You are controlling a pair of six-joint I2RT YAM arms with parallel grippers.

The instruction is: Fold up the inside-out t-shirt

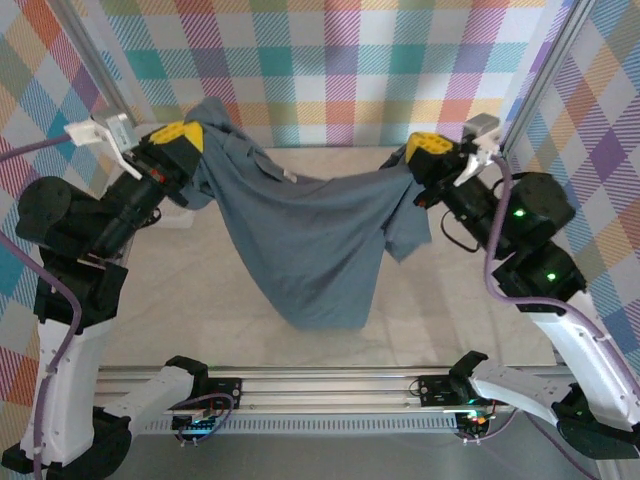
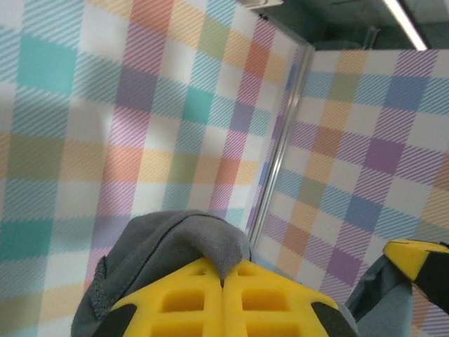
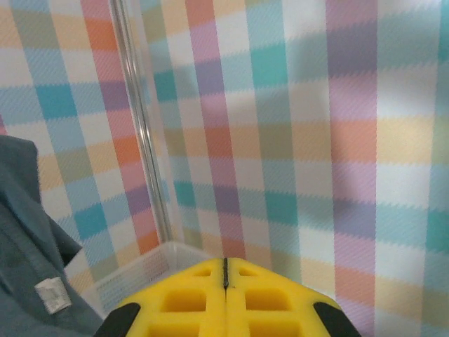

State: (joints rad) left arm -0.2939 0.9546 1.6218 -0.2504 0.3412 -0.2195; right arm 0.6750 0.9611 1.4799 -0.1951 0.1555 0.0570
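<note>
Cloth hangs between my two claws: the t-shirt (image 1: 310, 240) is up in the air, strung from my left claw (image 1: 190, 140) across to my right claw (image 1: 425, 150), above the table (image 1: 200, 310). Both claws are pressed fully closed. From my left wrist I see a peak of grey fabric pinched where the yellow fingers of my left claw (image 2: 223, 281) meet. At my right claw (image 3: 224, 274) the fingers are shut tight with no cloth poking through the seam. But from above the shirt runs straight up to that claw and sags away from it, so I judge it has a hold too.

The long axis of the shirt runs side to side, claw to claw. The bulk drops in a deep belly toward the near middle of the table, and its lowest fold is at or just above the surface; I cannot tell which. A loose flap hangs under my right claw, and a small white label (image 3: 52, 293) shows on the shirt's upper edge, nearer my left claw. Neither arm is clearly nearer to the hanging mass, so I judge that laying it flat means lowering both claws together.

At the left side of the table I see the rim of a white basket (image 3: 151, 263); what is inside is hidden from me.
</note>
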